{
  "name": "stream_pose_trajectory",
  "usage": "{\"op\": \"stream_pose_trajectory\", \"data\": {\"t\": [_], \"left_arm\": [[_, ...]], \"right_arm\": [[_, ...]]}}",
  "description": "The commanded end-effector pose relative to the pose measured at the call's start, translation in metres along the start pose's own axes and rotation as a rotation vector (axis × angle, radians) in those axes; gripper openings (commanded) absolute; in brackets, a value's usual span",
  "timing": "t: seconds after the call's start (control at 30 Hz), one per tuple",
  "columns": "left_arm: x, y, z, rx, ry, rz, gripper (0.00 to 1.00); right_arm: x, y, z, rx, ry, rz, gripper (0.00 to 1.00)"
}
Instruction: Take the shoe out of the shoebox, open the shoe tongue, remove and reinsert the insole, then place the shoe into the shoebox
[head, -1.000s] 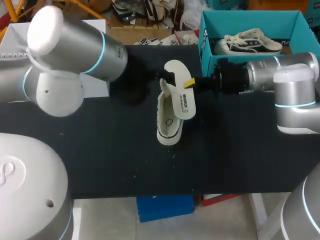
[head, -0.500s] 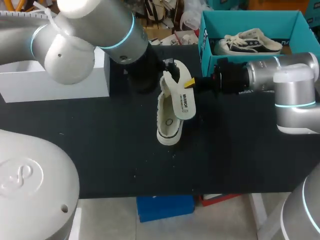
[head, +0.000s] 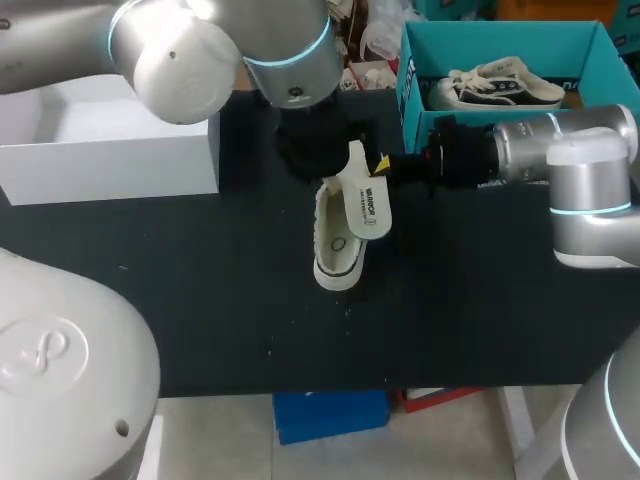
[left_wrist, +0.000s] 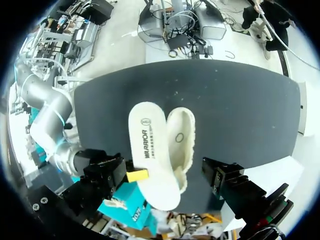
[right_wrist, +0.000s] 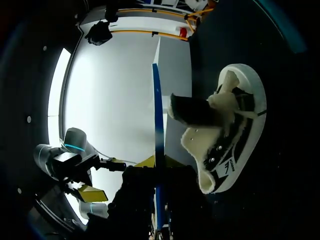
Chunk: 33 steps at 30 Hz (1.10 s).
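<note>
Change: the left arm (head: 230, 45) has been swung across from the left to above the far end of the shoe (head: 335, 250). The shoe, insole (head: 366, 196) and right arm (head: 560, 150) are left unmoved.
Right gripper (right_wrist: 159, 161): closed on the insole, whose edge is pinched between both yellow tips.
Left gripper (left_wrist: 162, 180): spread wide over the shoe; nothing is gripped.
Shoe: laid on the black table (head: 200, 300), near its middle.
Shoebox (head: 500, 42): teal, at the far right; a second shoe (head: 500, 85) is kept inside.
</note>
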<state>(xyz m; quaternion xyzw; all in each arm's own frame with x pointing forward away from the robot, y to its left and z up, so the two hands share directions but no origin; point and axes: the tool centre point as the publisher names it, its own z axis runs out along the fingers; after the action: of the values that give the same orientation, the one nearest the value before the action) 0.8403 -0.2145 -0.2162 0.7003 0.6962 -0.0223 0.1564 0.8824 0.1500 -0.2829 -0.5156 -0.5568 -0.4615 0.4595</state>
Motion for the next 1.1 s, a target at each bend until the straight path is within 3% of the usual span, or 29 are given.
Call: {"op": "stream_pose_trajectory", "data": {"t": [0.03, 0.77, 1.1], "left_arm": [[-0.012, 0.004, 0.006, 0.014, 0.081, 0.003, 1.00], [-0.038, -0.016, 0.013, 0.075, 0.058, 0.029, 1.00], [-0.032, -0.002, 0.019, 0.068, 0.075, 0.025, 1.00]], "right_arm": [[0.000, 0.000, 0.001, 0.000, -0.002, 0.001, 0.00], [0.000, 0.000, 0.001, 0.000, -0.002, 0.001, 0.00], [0.000, 0.000, 0.001, 0.000, -0.002, 0.001, 0.00]]}}
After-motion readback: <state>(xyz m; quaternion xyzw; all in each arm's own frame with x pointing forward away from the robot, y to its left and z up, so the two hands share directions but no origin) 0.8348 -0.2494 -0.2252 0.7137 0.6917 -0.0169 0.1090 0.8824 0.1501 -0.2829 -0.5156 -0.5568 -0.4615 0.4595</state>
